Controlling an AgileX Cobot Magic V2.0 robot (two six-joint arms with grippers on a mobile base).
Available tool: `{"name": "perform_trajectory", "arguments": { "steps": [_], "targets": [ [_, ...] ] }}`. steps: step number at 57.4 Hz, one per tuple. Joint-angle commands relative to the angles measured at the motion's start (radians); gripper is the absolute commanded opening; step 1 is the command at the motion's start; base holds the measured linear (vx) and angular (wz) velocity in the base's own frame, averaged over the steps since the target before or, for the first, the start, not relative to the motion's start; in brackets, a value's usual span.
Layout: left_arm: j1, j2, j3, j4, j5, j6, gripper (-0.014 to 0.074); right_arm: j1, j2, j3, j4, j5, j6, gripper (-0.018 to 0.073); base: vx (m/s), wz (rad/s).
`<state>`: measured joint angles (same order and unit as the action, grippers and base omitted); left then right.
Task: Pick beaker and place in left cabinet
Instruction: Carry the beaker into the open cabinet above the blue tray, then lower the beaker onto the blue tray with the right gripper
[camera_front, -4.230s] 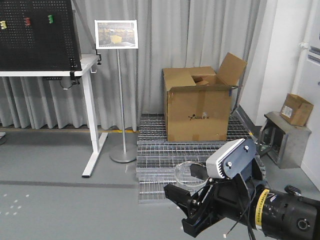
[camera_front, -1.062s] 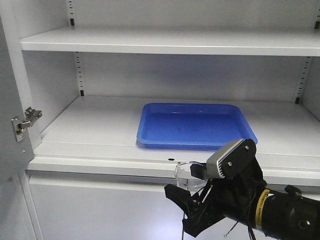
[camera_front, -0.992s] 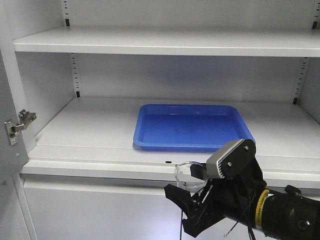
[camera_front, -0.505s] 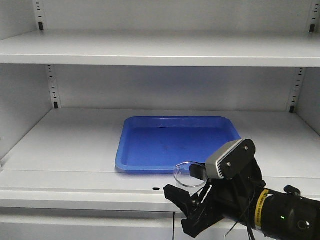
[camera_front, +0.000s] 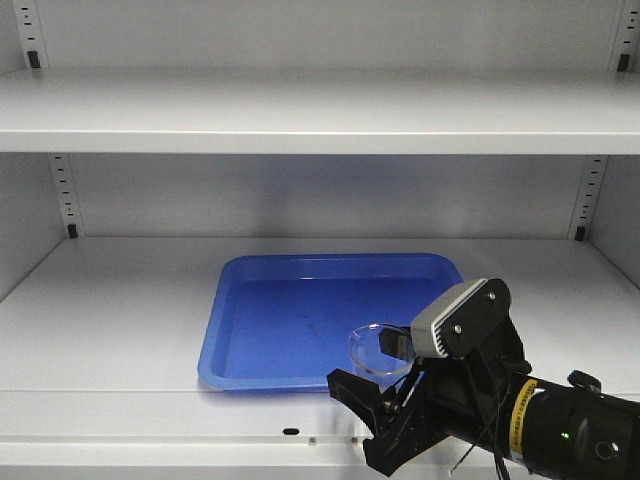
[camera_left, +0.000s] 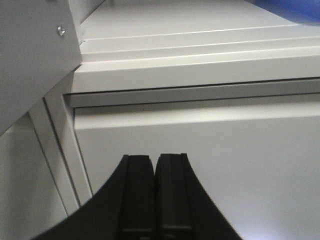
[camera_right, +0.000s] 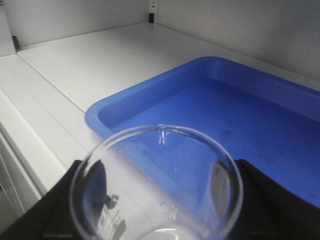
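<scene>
My right gripper (camera_front: 385, 385) is shut on the clear glass beaker (camera_front: 376, 352), holding it upright at the front edge of the left cabinet's (camera_front: 320, 110) middle shelf. In the right wrist view the beaker's rim (camera_right: 156, 182) fills the foreground between the two black fingers (camera_right: 82, 200), just in front of a blue tray (camera_right: 235, 120). My left gripper (camera_left: 155, 162) is shut and empty, low in front of the cabinet's closed lower panel.
The blue tray (camera_front: 320, 315) lies in the middle of the shelf. An upper shelf (camera_front: 320, 100) runs above. Slotted strips (camera_front: 65, 190) stand in the back corners. A cabinet door edge (camera_left: 30, 55) hangs at the left in the left wrist view.
The view went from a room with a cardboard box to the cabinet and has closed in and shifted right on the shelf and tray. The beaker stays held in the right gripper.
</scene>
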<state>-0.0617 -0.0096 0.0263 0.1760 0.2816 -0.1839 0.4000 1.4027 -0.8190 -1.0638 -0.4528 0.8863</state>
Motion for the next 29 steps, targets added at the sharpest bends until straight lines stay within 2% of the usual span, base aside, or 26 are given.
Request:
{"name": "perform_trajectory", "arguments": {
  "steps": [1, 29],
  "targets": [
    [-0.001, -0.017, -0.009, -0.002, -0.083, -0.003, 0.0004, -0.004, -0.034, -0.033, 0.027, -0.056, 0.002, 0.0226, 0.1, -0.06],
    [-0.001, -0.017, -0.009, -0.002, -0.083, -0.003, 0.0004, -0.004, -0.034, -0.033, 0.029, -0.078, -0.01, 0.0226, 0.04, -0.03]
  ]
}}
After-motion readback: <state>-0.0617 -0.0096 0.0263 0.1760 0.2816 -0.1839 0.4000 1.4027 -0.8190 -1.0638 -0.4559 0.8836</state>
